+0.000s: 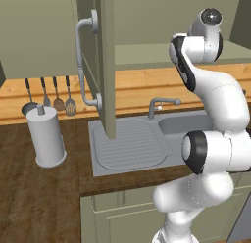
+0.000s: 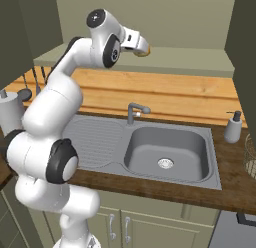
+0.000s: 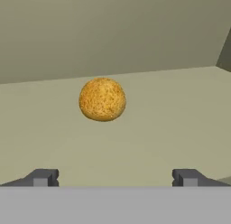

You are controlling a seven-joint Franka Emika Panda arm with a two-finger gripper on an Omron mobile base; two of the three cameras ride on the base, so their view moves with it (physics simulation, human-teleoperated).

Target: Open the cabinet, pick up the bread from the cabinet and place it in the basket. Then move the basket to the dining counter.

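Reaching up into the open cabinet (image 1: 105,65), we have our pincer (image 3: 115,177) spread wide and grasping nothing, its two dark fingertips (image 3: 43,177) standing far apart at the bottom of the hand view. Ahead of them the bread (image 3: 102,100), a round golden-orange bun, sits on the olive cabinet shelf (image 3: 171,123), clear of both tips and a little left of the midline between them. In the right base view we see the bread (image 2: 143,51) peeking out just past our hand, on the shelf above the wooden wall panel.

From the left base view the cabinet door stands swung out toward us, edge-on, with its long curved handle (image 1: 82,60) on the left face. Below it lies the grey sink (image 2: 167,152) with its faucet (image 2: 134,112), set in the dark wood desk (image 2: 235,187). A paper-towel roll (image 1: 46,136) stands on the desk to the left, with utensils (image 1: 56,97) hanging behind it. A soap dispenser (image 2: 233,127) stands right of the sink, and the wire basket (image 2: 249,154) shows partly at the right edge of the right base view, near the dispenser.
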